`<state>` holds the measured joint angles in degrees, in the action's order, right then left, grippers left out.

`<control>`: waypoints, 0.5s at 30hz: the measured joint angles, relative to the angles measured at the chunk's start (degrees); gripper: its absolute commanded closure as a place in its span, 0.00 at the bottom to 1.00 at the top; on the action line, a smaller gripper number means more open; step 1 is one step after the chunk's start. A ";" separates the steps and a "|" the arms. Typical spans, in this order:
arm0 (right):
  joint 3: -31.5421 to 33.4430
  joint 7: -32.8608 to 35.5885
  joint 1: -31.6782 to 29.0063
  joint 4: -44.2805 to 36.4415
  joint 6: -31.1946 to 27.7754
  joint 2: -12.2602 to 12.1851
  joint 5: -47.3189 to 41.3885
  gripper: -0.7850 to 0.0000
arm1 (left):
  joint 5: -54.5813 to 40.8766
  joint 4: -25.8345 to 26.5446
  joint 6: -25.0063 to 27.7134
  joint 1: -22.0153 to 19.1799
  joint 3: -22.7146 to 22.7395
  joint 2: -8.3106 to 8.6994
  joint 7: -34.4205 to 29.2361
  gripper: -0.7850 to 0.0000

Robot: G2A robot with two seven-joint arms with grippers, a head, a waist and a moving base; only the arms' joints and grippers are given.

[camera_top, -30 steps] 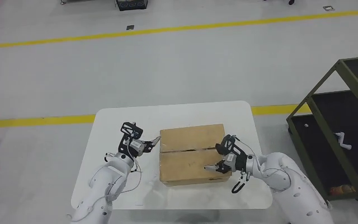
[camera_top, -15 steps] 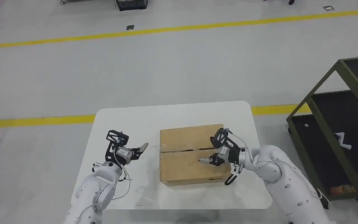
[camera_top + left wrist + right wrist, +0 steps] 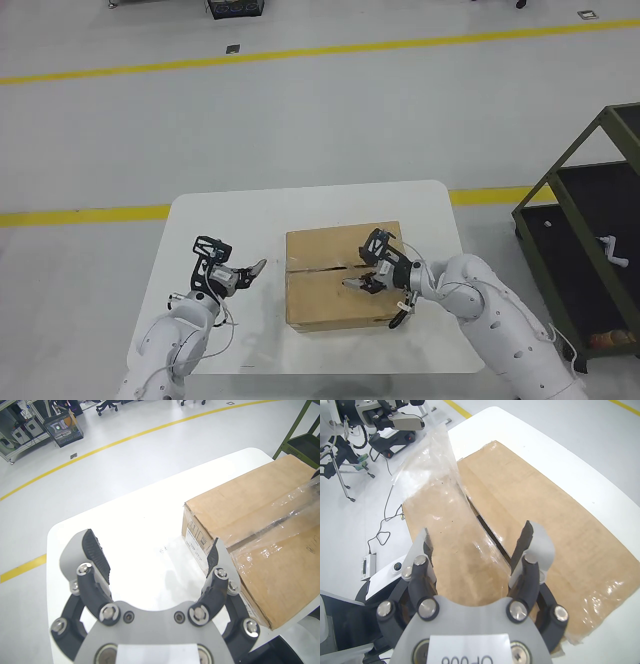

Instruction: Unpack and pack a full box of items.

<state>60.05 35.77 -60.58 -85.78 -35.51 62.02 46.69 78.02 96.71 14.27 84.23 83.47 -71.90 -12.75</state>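
Cardboard box (image 3: 318, 300) is being supported by the white table (image 3: 230, 220), set in the middle-to-right part of the tabletop, flaps closed, with a dark gap being shown along the centre seam in the right wrist view. Clear tape (image 3: 437, 462) is being seen partly lifted: one loose length is standing up off the box top, while wrinkled film is being left stuck along the seam and down the end face nearest the left arm. Right gripper (image 3: 477, 528) is being held just above the box top, over the seam on the box's right half, fingers spread apart and nothing clamped. The lifted tape is lying in the gap between them; contact with either finger cannot be told. Right arm is being brought in from the table's right front corner, forearm laid across the box's right edge, wrist tilted down at the lid. Left gripper (image 3: 151, 537) is being held over bare table just beside the box's left end, apart from it, fingers wide and released, pointed toward the box. Left arm is being kept bent, elbow low at the table's front left, forearm angled up toward the box. A green cart (image 3: 590, 200) is being seen well off to the right.
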 measured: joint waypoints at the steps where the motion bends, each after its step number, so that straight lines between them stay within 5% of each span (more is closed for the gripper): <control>1: -0.16 -0.06 0.16 0.21 0.19 0.05 0.07 0.85 | -0.04 -0.03 0.03 -0.03 -0.10 0.01 0.03 0.00; 5: -0.21 -0.58 0.51 0.60 1.02 0.11 0.38 1.00 | -0.83 -0.13 0.58 -0.05 -0.31 0.05 -0.05 0.00; 15: 2.03 -0.71 -1.00 -2.64 3.66 -0.50 3.20 1.00 | -14.76 -0.92 10.35 -0.11 0.82 0.52 -8.89 0.00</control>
<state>62.08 35.06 -61.58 -88.42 -31.85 61.52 49.89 63.27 95.78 24.63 84.12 84.29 -71.38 -21.63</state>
